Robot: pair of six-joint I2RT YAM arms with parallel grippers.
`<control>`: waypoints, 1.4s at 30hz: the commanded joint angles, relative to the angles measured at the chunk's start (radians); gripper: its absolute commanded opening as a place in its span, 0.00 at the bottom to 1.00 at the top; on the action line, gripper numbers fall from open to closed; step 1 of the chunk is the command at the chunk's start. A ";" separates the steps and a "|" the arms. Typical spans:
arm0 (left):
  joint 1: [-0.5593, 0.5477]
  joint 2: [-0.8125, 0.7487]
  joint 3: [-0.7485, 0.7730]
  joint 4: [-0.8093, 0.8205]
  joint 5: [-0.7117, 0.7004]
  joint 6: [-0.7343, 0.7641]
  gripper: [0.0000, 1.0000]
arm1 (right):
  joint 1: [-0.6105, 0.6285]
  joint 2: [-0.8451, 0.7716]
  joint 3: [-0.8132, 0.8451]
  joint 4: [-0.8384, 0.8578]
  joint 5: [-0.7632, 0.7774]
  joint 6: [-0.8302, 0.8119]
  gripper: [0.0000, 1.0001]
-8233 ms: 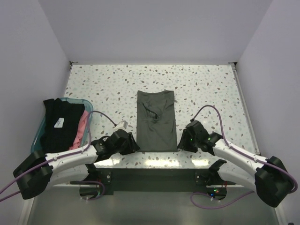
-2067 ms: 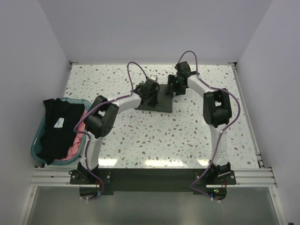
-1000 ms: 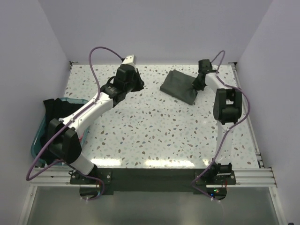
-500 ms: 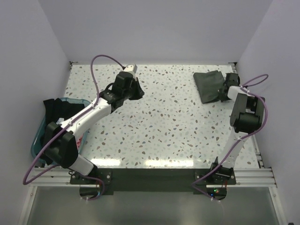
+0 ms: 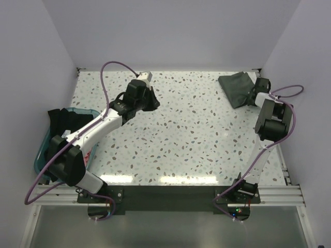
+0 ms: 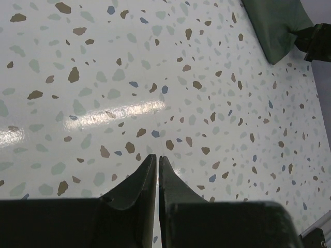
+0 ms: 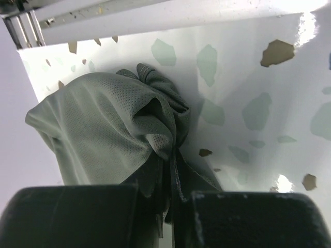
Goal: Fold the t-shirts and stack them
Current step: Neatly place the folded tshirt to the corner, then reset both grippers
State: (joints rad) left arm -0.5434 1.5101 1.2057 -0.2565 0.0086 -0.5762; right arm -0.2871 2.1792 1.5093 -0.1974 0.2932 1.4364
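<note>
the right end effector (image 7: pixel 168 192) pinches the green shirt (image 7: pixel 101 121) on the counter (image 5: pixel 196 129). the left end effector (image 6: pixel 156 164) is clenched, holding nothing.

Closed left pincer (image 6: pixel 157 158) above speckled table (image 6: pixel 155 77), olive-green t-shirt (image 6: pixel 274 26) at top right

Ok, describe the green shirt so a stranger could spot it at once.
Start at the speckled table and go to its far right corner. There the olive-green t-shirt lies in a folded bundle, its edge pinched in the right hand. It is the only shirt on the table; the black shirt sits in the teal tub at the left.
</note>
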 commanded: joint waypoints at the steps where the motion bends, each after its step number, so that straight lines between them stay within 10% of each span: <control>1: 0.003 -0.013 0.009 0.019 0.007 0.038 0.10 | -0.020 0.037 0.012 0.056 0.037 0.097 0.00; 8: 0.003 -0.008 0.011 0.022 0.017 0.033 0.10 | -0.021 0.010 0.006 0.061 -0.003 0.027 0.06; 17: 0.003 -0.056 0.005 0.010 0.013 0.033 0.11 | 0.003 -0.142 -0.032 -0.019 0.047 -0.183 0.99; 33: 0.003 -0.168 -0.092 0.023 -0.006 0.013 0.16 | 0.147 -0.340 -0.193 -0.152 0.032 -0.402 0.99; 42: 0.003 -0.274 -0.253 0.062 -0.051 -0.024 0.17 | 0.673 -0.479 -0.343 -0.201 0.135 -0.582 0.99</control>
State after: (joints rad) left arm -0.5434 1.3010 0.9909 -0.2428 -0.0036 -0.5735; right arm 0.2474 1.7737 1.2087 -0.3546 0.3557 0.9581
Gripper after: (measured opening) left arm 0.170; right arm 0.986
